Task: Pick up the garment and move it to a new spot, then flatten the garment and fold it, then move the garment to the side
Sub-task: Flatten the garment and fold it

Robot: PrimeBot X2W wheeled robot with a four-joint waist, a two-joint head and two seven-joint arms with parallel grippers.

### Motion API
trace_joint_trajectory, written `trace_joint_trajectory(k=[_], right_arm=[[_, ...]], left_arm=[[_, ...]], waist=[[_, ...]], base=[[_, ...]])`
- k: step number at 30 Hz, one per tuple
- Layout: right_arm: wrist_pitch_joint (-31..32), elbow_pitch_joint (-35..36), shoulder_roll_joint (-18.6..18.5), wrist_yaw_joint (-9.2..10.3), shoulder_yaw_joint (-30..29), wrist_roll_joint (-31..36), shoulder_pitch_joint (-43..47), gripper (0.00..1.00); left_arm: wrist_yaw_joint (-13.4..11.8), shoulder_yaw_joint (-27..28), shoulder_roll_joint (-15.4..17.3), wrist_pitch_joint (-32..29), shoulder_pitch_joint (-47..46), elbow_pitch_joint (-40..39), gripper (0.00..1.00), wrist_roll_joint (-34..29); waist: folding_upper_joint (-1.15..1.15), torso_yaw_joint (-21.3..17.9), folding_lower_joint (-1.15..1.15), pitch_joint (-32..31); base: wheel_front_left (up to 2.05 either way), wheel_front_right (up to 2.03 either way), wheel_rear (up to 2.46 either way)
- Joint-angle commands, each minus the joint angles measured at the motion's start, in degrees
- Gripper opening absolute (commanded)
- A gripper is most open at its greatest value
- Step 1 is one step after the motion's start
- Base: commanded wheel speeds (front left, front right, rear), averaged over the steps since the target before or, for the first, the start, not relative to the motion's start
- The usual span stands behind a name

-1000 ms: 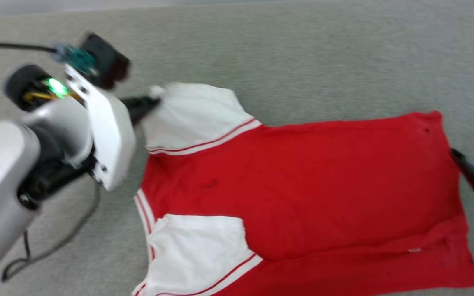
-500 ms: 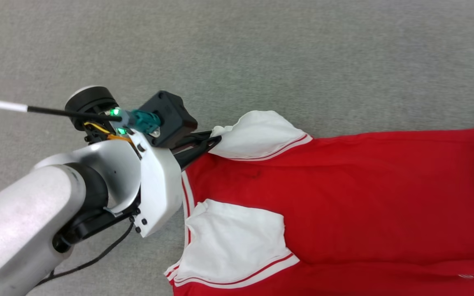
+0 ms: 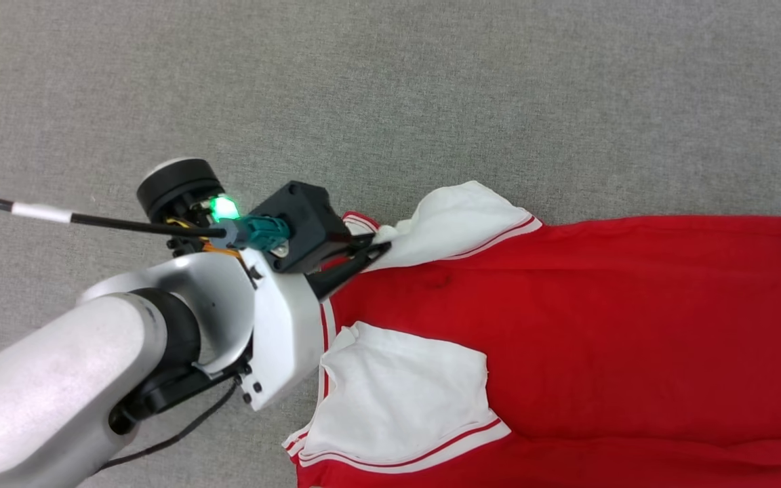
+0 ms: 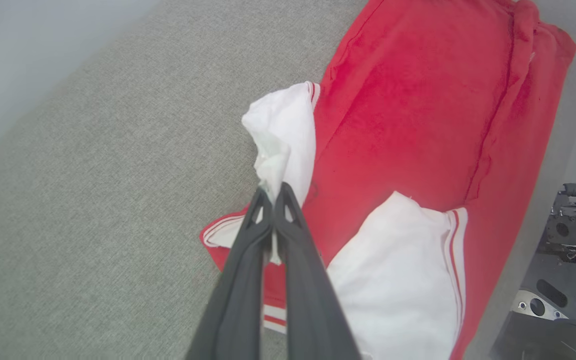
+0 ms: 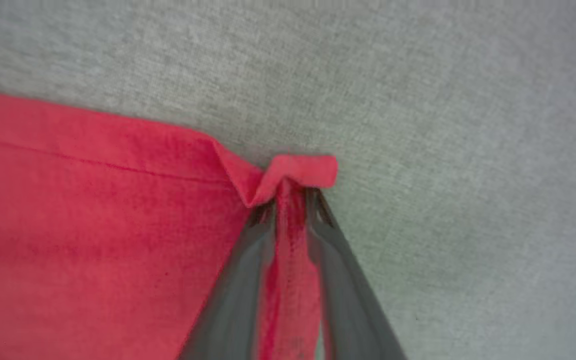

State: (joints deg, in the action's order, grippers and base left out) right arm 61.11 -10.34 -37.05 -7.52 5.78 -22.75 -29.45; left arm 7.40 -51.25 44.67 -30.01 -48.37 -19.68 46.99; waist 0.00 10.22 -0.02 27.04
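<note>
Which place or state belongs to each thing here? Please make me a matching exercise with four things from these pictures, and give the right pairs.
Things:
1. left gripper
2. right gripper
3. free sleeve
4. woven surface

Places or states:
A. straddles a red hem fold
B. grey, under the garment
C. shut on one white sleeve of the garment
D. white, lying flat, ungripped

Pairs: 1-C, 2-A, 3-D, 4-B
</note>
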Motion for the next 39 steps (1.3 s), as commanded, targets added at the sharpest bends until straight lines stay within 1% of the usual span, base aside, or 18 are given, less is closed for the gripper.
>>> trace_joint_trajectory(k=[1, 6, 8, 11, 13, 17, 19, 24, 29, 33, 36, 39], right_arm=[[-1.2, -3.5, 1.3, 0.06, 1.1, -0.4, 1.8, 0.00], [-5.0, -3.0, 1.8, 0.06, 0.3, -1.6, -0.4, 0.00], [-6.3, -2.4, 1.3, 0.06, 0.1, -1.9, -0.5, 0.00], [-8.5, -1.5, 0.8, 0.06, -0.7, -2.7, 0.9, 0.00], [-9.7, -0.7, 1.2, 0.06, -1.7, -3.6, 2.5, 0.00], [-12.1, 2.6, 1.4, 0.06, -4.2, -4.7, 7.6, 0.00], [-12.5, 3.6, 1.5, 0.06, -5.0, -4.9, 9.2, 0.00], [-13.3, 9.7, 3.4, 0.06, -8.6, -4.4, 17.9, 0.00], [-14.2, 14.5, 6.0, 0.06, -10.0, -4.3, 26.3, 0.00], [-14.8, 15.5, 7.1, 0.06, -9.8, -4.6, 31.4, 0.00], [-14.9, 15.3, 6.8, 0.06, -8.9, -4.7, 34.2, 0.00], [-15.4, 14.4, 6.5, 0.06, -7.1, -4.8, 36.0, 0.00]], left_arm=[[-0.5, 0.4, 0.4, 0.7, 0.9, 0.7, 0.00, -0.6], [-2.1, 1.3, 1.2, 3.2, 3.0, 2.4, 0.00, -0.1], [-2.7, 1.5, 1.7, 4.1, 4.2, 2.5, 0.00, 0.2], [-3.6, 1.7, 2.6, 4.9, 6.0, 2.8, 0.00, 0.8], [-4.3, 1.8, 3.2, 5.2, 7.3, 2.7, 0.00, 1.3], [-5.7, 1.5, 4.5, 5.6, 10.3, 1.9, 0.00, 2.3], [-6.0, 1.3, 4.9, 5.8, 11.2, 1.6, 0.00, 2.6], [-8.7, 0.8, 7.1, 6.5, 16.3, 0.0, 0.00, 4.5], [-10.9, -0.8, 9.3, 7.0, 21.9, -0.8, 0.00, 5.3], [-12.1, -2.9, 9.8, 7.1, 25.8, -0.3, 0.00, 5.4], [-12.5, -4.3, 9.6, 6.9, 27.7, 0.4, 0.00, 5.3], [-12.7, -6.0, 10.0, 6.6, 28.3, 2.2, 0.00, 2.7]], waist=[[0.00, -0.4, 0.02, -0.7], [0.00, -2.0, 0.02, -3.9], [0.00, -2.5, 0.02, -5.5], [0.00, -3.2, 0.02, -8.4], [0.00, -3.6, 0.02, -10.3], [0.00, -4.0, 0.02, -13.8], [0.00, -4.1, 0.02, -14.6], [0.00, -4.8, 0.02, -17.5], [0.00, -5.2, 0.02, -18.7], [0.00, -5.5, 0.02, -19.1], [0.00, -5.6, 0.02, -19.2], [0.00, -5.9, 0.02, -19.2]], base=[[0.00, 0.00, 0.00], [0.00, 0.00, 0.00], [0.00, 0.00, 0.00], [0.00, 0.00, 0.00], [0.00, 0.00, 0.00], [0.00, 0.00, 0.00], [0.00, 0.00, 0.00], [0.00, 0.00, 0.00], [0.00, 0.00, 0.00], [0.00, 0.00, 0.00], [0.00, 0.00, 0.00], [0.00, 0.00, 0.00]])
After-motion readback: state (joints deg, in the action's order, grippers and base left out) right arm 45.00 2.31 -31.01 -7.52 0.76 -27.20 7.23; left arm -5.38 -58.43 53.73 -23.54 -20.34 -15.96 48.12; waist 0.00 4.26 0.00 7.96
